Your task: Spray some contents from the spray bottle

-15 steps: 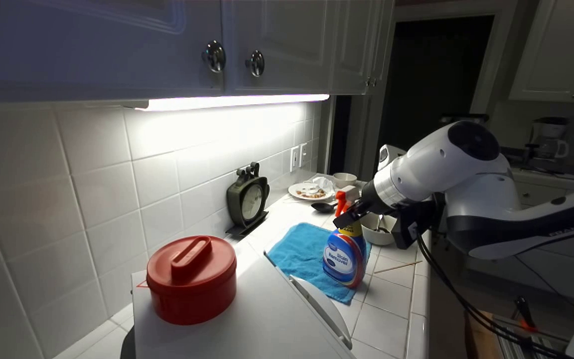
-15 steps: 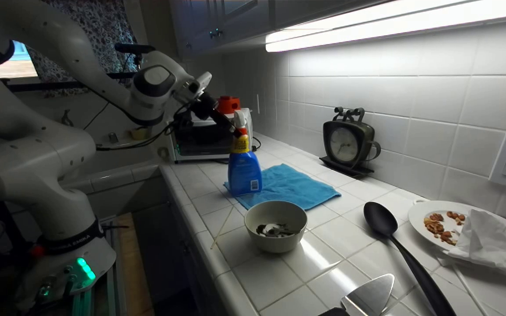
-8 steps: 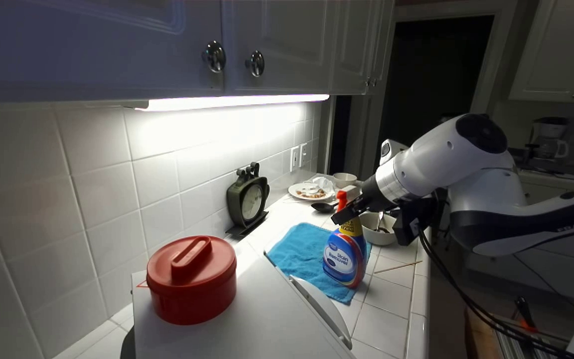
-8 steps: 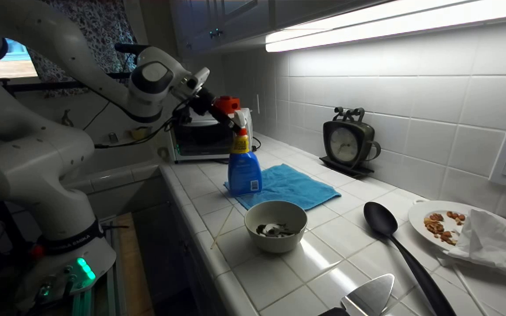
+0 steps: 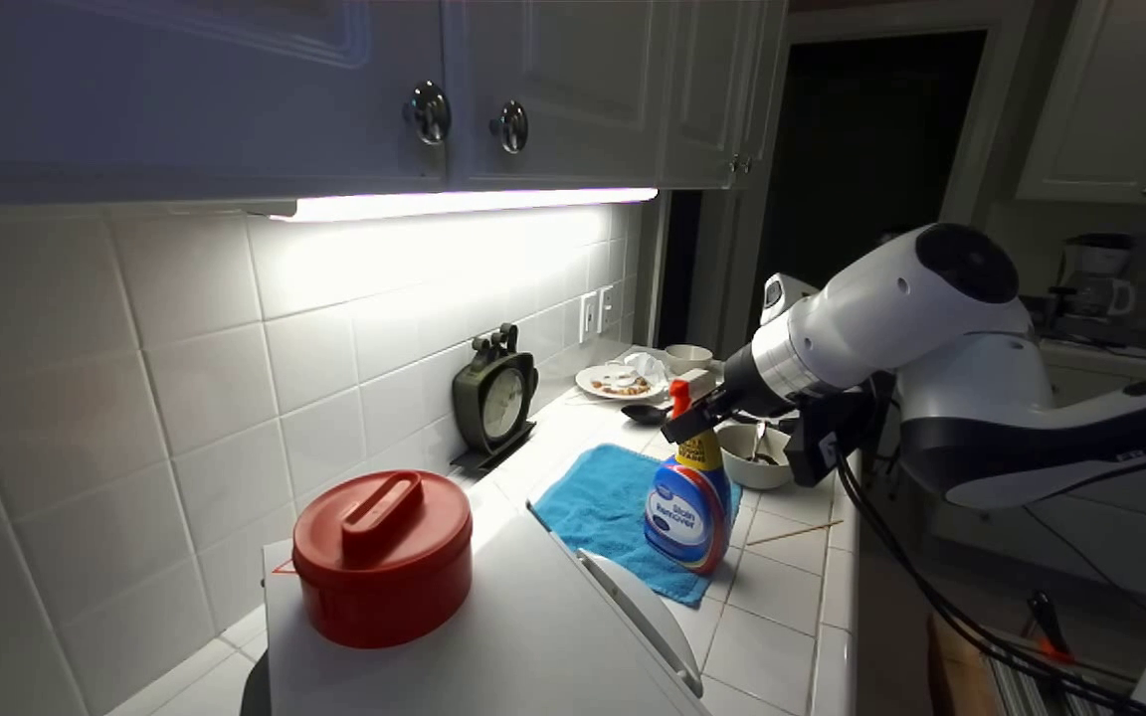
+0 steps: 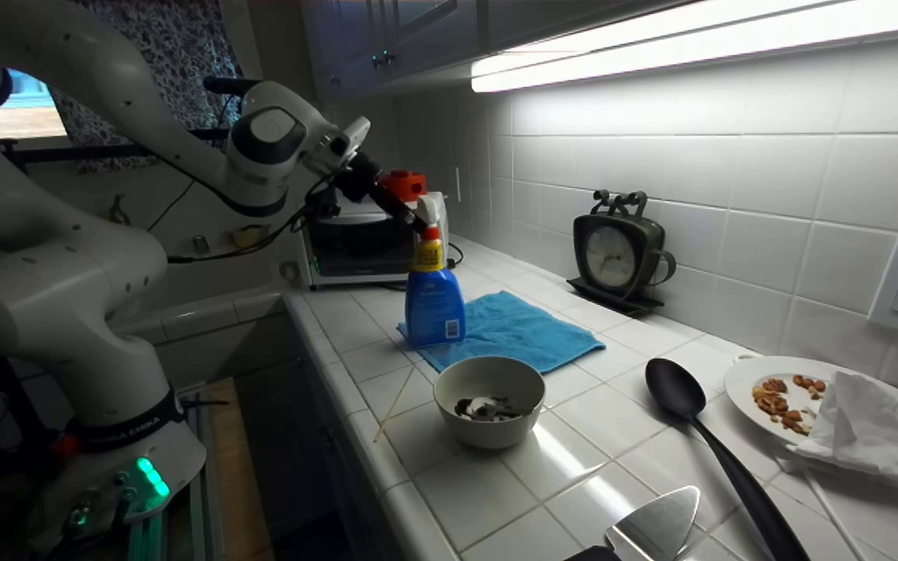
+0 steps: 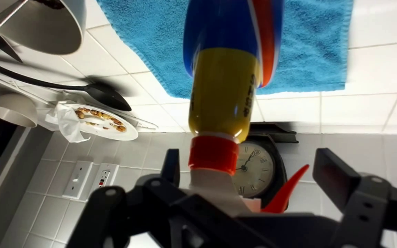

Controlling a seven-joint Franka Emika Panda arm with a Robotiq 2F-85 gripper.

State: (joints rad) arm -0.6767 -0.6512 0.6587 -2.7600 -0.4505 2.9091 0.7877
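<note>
The spray bottle [image 5: 687,512] stands upright on the near part of the blue cloth. It is blue with a yellow neck, red collar, red trigger and whitish spray head, and also shows in an exterior view [image 6: 434,308]. In the wrist view the bottle [image 7: 224,93] appears upside down. My gripper [image 7: 253,174] is open, with one finger beside the collar and the other beyond the trigger's tip. A gap shows between each finger and the head. The gripper is at the spray head's height in both exterior views [image 5: 697,423] [image 6: 419,226]. The upper head is hidden behind the gripper parts.
The blue cloth [image 6: 527,331] lies on the tiled counter. A bowl [image 6: 488,428], a black spoon [image 6: 675,386], a plate with nuts [image 6: 745,389] and a clock [image 6: 613,253] stand around. A red-lidded container [image 5: 384,567] sits on a white appliance [image 5: 493,636].
The wrist has drawn back and the fingers have risen slightly at the spray head. Most of this shift came in the first half second. The bottle has not moved.
</note>
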